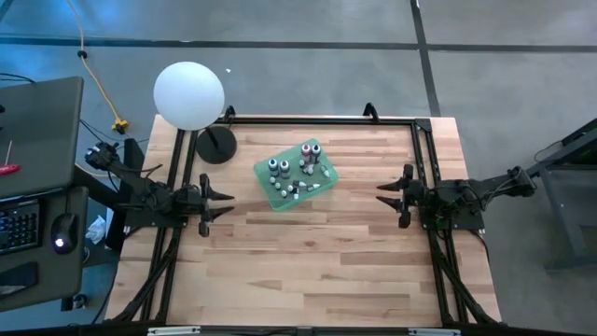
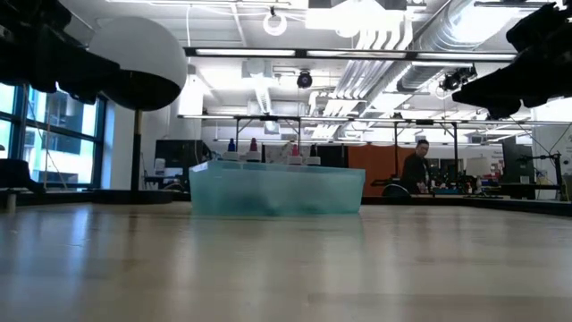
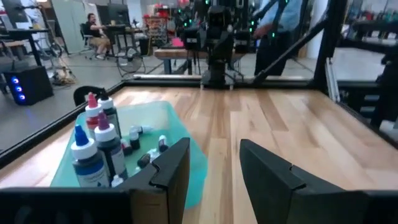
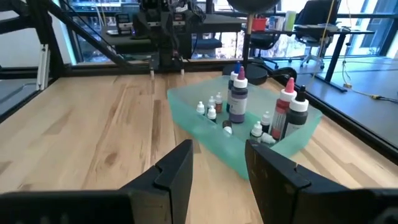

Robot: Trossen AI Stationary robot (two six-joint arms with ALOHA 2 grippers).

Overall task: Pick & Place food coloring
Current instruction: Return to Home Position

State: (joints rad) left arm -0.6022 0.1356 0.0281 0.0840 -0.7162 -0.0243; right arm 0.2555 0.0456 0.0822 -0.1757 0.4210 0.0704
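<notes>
A green tray (image 1: 270, 194) rests flat on the wooden table, near its far middle. Several small food coloring bottles (image 1: 297, 170) stand or lie inside it; some taller ones have blue or pink caps (image 4: 238, 93), and tiny white-capped ones lie around them (image 3: 138, 152). In the low view only the caps (image 2: 268, 152) show above the tray wall. My left gripper (image 1: 229, 204) is open, hovering left of the tray. My right gripper (image 1: 381, 194) is open, hovering to the tray's right. Both sit apart from the tray.
A white sphere lamp (image 1: 189, 94) on a round black base (image 1: 215, 146) stands at the far left, close to the tray. A black frame rail (image 1: 317, 119) runs along the far edge. Bare wood (image 1: 308, 271) lies toward the near edge. A person (image 2: 416, 170) is in the room behind.
</notes>
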